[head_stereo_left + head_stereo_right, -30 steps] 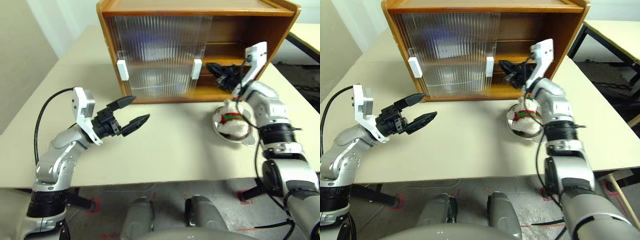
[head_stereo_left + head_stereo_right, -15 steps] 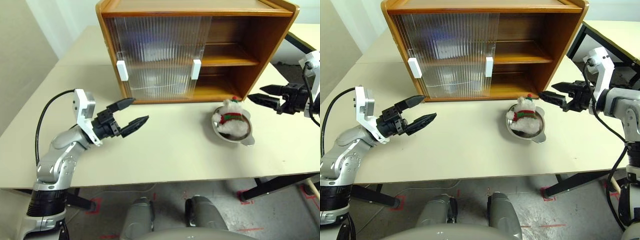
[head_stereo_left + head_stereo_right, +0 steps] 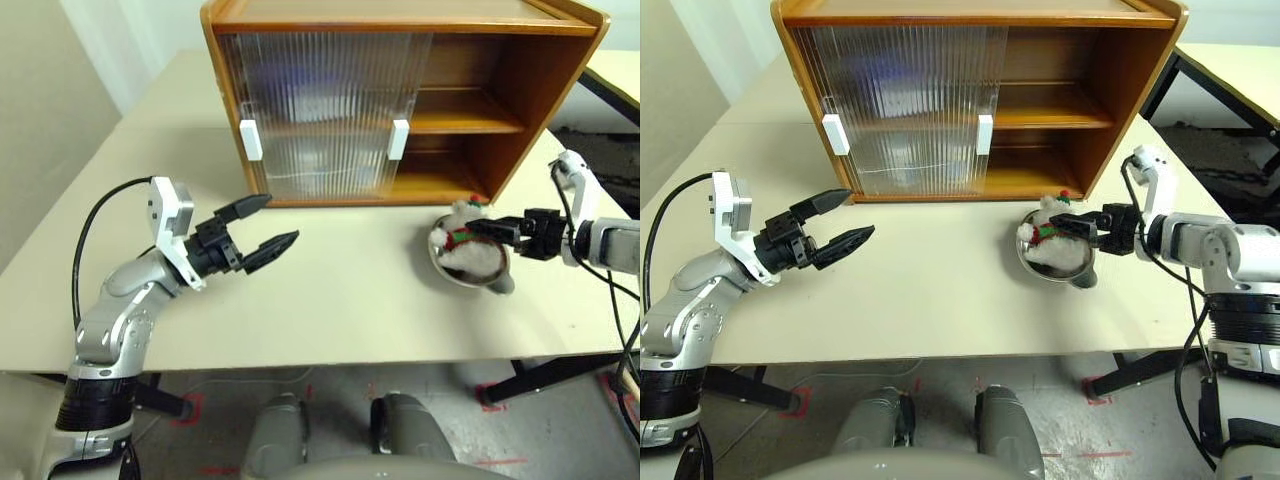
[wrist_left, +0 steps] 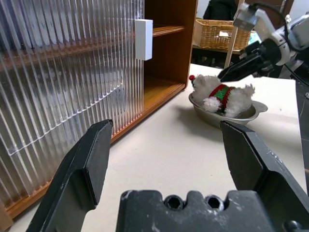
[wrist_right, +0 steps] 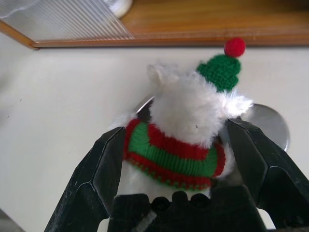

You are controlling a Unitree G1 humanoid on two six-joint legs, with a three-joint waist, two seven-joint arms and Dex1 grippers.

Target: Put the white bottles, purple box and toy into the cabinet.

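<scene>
The beige worktop carries the wooden cabinet and a steel bowl under the right end effector.

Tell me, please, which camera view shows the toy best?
The right wrist view: the toy is close between the open right tool. Both eye views show it small in the steel bowl; the left wrist view shows its side.

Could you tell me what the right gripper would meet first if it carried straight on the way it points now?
The fluffy white plush bear, lying in the round steel bowl; the open right gripper already straddles it.
</scene>
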